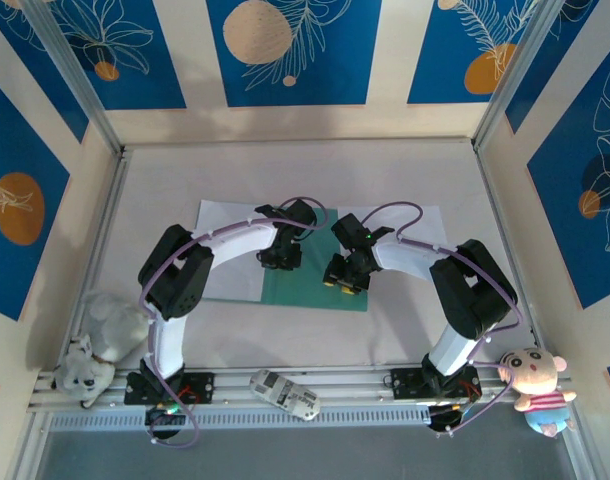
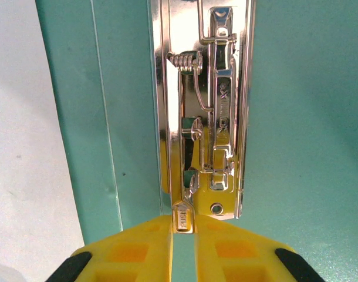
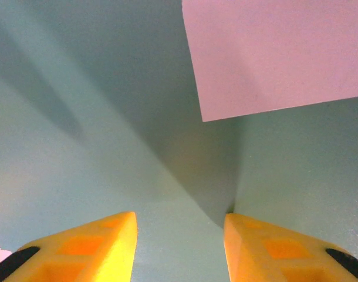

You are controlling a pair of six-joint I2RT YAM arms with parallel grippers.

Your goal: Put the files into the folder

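Note:
The teal folder (image 1: 307, 291) lies open in the middle of the table, with white files (image 1: 217, 215) over its left side and more (image 1: 400, 225) at its right. In the left wrist view, my left gripper (image 2: 183, 226) is shut on the push tab of the folder's metal clip (image 2: 209, 117), which runs along the spine; a white sheet (image 2: 20, 147) lies to the left. My right gripper (image 3: 180, 235) stands open just above the folder's bare cover (image 3: 79, 147), nothing between its fingers. A corner of a white sheet (image 3: 273, 53) lies ahead of it.
A grey plush toy (image 1: 100, 345) sits at the near left and a pink-and-blue one (image 1: 538, 385) at the near right. A small white device (image 1: 285, 392) lies on the front rail. Patterned walls close in the table on three sides.

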